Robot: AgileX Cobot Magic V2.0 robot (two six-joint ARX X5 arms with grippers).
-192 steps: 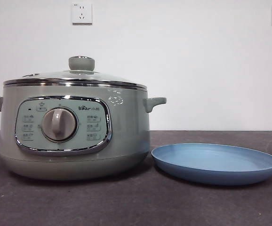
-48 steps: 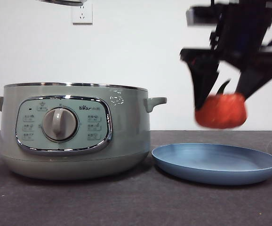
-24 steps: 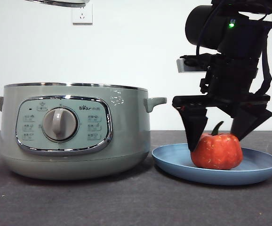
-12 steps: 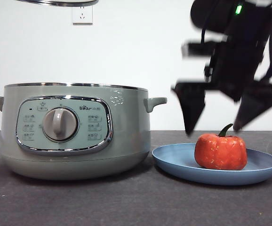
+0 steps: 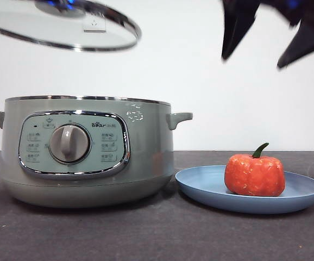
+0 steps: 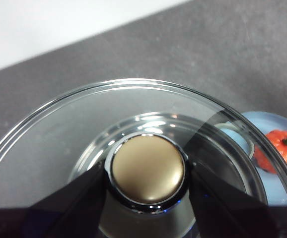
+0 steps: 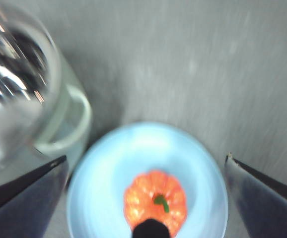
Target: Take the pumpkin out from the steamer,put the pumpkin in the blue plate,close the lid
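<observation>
The orange-red pumpkin [image 5: 255, 174] sits upright on the blue plate [image 5: 200, 187], to the right of the sage-green steamer [image 5: 86, 149], which stands without its cover. The glass lid [image 5: 64, 30] hangs tilted in the air above the steamer. In the left wrist view my left gripper [image 6: 147, 171] is shut on the lid's knob [image 6: 147, 167]. My right gripper [image 5: 253, 61] is open, high above the plate, with nothing between its jaws. The right wrist view looks straight down on the pumpkin [image 7: 155, 198] and plate [image 7: 108, 163], with the right gripper [image 7: 146, 157] spread wide.
The steamer's side handle [image 5: 179, 118] points toward the plate, and the plate's rim nearly touches the steamer's base. Two wall sockets are on the white wall behind, one showing through the lid. The dark tabletop [image 5: 157, 234] runs along the front.
The right gripper has risen from just above the pumpkin to the top of the view. The lid has moved sideways and tilted, coming further into view above the steamer. The pumpkin stays on the plate.
</observation>
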